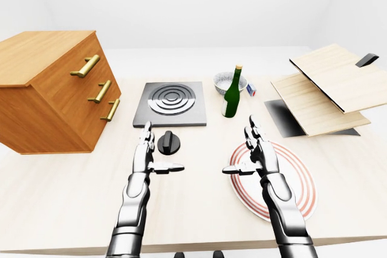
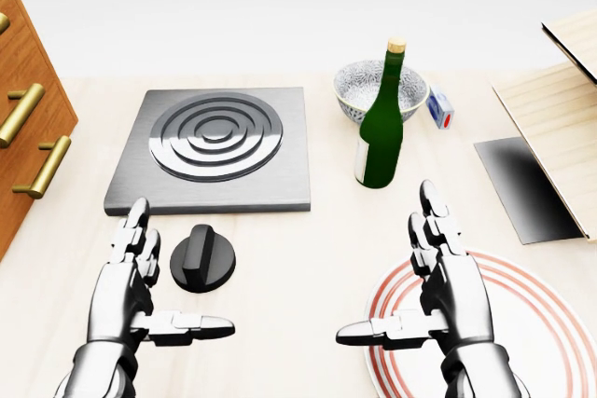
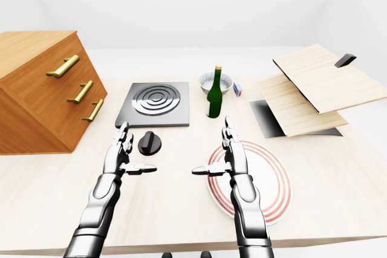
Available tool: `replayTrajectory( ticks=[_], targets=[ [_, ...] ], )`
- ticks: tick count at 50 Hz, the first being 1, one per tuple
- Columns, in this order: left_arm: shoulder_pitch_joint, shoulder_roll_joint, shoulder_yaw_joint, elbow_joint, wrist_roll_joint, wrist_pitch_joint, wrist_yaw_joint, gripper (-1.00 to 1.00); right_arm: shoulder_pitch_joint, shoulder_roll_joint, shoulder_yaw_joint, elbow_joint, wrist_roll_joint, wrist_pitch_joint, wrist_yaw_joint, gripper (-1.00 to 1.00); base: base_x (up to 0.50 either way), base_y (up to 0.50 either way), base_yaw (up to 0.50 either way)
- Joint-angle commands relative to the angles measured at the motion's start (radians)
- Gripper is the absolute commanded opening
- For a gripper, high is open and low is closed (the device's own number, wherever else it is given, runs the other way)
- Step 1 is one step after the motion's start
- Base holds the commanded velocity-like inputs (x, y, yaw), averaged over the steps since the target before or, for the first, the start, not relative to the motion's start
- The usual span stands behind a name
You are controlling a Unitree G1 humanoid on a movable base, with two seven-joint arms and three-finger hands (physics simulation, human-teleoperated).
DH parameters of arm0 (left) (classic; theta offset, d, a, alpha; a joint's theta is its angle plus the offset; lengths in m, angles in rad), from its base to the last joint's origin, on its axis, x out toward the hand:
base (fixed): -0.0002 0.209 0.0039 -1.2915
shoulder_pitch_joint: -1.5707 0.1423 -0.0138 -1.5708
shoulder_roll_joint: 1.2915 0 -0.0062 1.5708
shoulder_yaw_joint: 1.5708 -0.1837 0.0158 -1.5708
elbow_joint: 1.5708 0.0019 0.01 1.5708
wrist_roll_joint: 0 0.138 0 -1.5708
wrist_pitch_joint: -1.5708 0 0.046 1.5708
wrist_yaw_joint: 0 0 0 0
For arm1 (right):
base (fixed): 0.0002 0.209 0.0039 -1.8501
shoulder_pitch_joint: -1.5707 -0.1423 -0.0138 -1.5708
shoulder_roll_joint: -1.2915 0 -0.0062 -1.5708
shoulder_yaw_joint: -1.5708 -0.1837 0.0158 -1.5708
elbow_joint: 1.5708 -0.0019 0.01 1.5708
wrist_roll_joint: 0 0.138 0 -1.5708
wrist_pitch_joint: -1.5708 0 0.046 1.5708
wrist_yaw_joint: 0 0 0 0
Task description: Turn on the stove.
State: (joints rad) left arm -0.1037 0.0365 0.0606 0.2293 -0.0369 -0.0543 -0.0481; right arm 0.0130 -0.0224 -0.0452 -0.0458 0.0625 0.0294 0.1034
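Note:
A grey stove plate (image 2: 211, 148) with concentric burner rings lies on the light wooden table in the head view's upper left. Its black round knob (image 2: 202, 259) sits on the table just below the plate. My left hand (image 2: 140, 300) is open, fingers straight, thumb out to the right; it stands just left of and below the knob, not touching it. My right hand (image 2: 429, 295) is open the same way, over the left rim of a plate with red rings (image 2: 541, 323), well right of the knob.
A green bottle (image 2: 381, 123) stands upright right of the stove, with a patterned bowl (image 2: 359, 86) and a small blue and white box (image 2: 440, 109) behind it. A wooden drawer chest (image 1: 51, 89) stands left. Stacked wooden boards (image 1: 329, 89) lie at the right.

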Motion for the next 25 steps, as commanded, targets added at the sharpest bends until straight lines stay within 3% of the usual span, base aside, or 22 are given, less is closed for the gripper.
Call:
replayTrajectory(
  ticks=[1,25],
  targets=[
    [-0.066,0.005,-0.002,0.166,-0.011,-0.033,-0.006,1.0,-0.007,-0.002,-0.004,0.007,0.007,0.001,0.001,1.0,0.0,0.0,0.0],
    [-0.065,-0.019,-0.036,0.214,-0.014,-0.033,-0.043,1.0,-0.008,-0.003,-0.006,0.006,0.012,0.004,0.002,1.0,0.0,0.0,0.0]
  ],
)
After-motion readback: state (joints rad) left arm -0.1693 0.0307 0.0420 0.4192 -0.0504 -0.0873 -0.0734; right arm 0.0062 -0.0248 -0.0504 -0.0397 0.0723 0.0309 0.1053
